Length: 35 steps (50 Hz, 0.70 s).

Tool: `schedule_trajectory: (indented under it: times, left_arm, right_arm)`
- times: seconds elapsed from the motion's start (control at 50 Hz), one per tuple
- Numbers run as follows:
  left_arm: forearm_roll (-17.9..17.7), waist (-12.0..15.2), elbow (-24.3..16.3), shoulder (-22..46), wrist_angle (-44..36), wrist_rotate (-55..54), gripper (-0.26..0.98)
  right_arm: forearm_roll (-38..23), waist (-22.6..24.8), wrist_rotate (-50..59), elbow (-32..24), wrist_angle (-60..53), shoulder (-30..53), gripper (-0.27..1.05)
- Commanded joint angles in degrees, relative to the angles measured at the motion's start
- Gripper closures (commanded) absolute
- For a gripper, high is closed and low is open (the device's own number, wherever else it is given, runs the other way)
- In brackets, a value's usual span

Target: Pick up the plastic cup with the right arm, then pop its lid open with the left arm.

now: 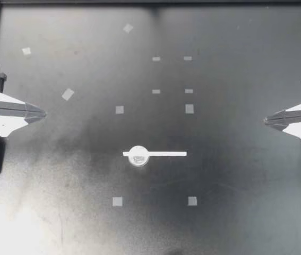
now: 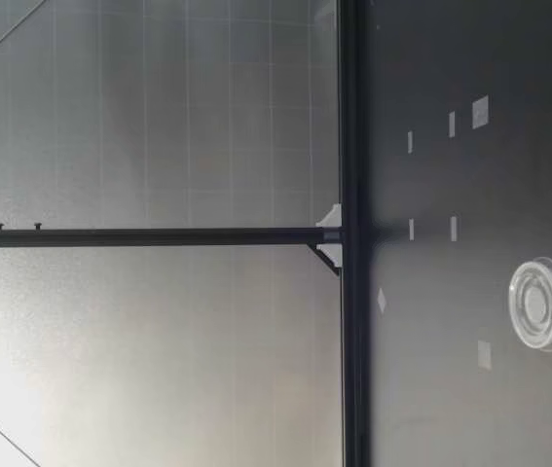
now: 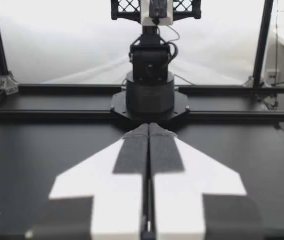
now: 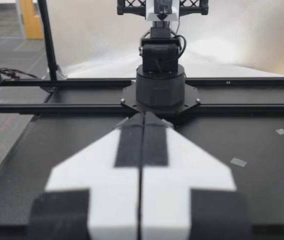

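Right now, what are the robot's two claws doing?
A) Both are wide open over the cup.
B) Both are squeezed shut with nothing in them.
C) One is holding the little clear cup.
B: the left gripper and the right gripper are each closed tight with nothing inside, and the clear cup lies apart from both, by the white strip.

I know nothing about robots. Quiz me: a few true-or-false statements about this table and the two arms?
1. The clear plastic cup sits at one end of the white strip. True.
2. The left gripper holds the cup. False: it hangs at the side of the table, far from the cup, jaws shut on nothing.
3. The right gripper has its jaws shut. True.
4. Two cups stand on the table. False: only one.
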Motion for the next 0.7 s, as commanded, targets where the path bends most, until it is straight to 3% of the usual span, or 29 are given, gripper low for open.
schedule_trajectory:
  times: [0.0,0.1,0.34,0.68]
  left_arm:
    - [-0.18,0.00,1.49,-0.44,-1.85,0.44,0.69]
    - [-0.09,0.00,2.29,-1.58,-2.90,0.35,0.83]
    - [-0.35,0.00,0.09,1.49,1.76,-0.97,0.84]
    - [-0.79,0.00,-6.50,21.80,0.53,-0.26,0.84]
  right_arm:
    - [-0.09,-0.18,-0.09,-0.26,-0.88,0.53,0.74]
    - [-0.18,-0.18,-0.09,0.70,-1.23,-0.44,0.88]
    - [0.00,-0.18,3.78,-0.53,2.72,2.11,0.88]
    - [-0.09,-0.09,5.10,-4.57,1.67,23.64,0.88]
